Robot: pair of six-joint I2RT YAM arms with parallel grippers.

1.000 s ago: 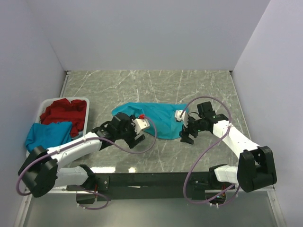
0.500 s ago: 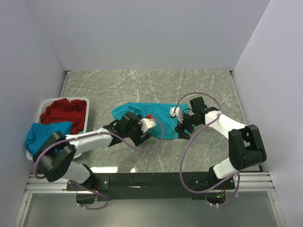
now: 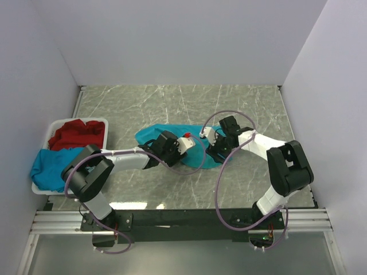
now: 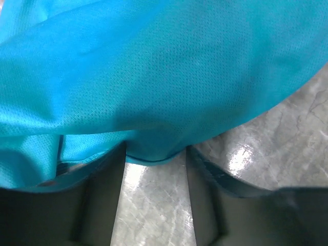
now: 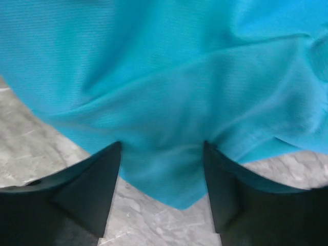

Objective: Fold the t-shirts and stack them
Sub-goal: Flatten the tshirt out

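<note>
– Hem is what we are going for here: the teal t-shirt (image 3: 155, 133) is lying spread in the middle of the worktop (image 3: 252, 109), and we are working both arms at its lower edge.
– So we are judging this as the grab before a fold?
– We are. To do it well, we are wanting each pinch to catch the full thickness of cloth just inside the edge. Both sides need to be level, so the fold is coming over straight and not dragging a wrinkle along.
– How are we seeing the left tool (image 4: 155, 154)?
– Its fingers (image 4: 100, 200) are standing apart, low over the worktop, with a small dip of the hem lying between them. Nothing is being pinched yet.
– And the right tool (image 5: 161, 154)?
– Much the same: spread, straddling a pointed corner of the shirt, with the cloth lying loose in the gap.
– And the other shirts?
– We are leaving them alone. The red t-shirt (image 3: 77, 133) is sitting in the white basket (image 3: 104, 121) at the left of the frame, and a blue t-shirt (image 3: 49, 166) is hanging over its lower rim.
</note>
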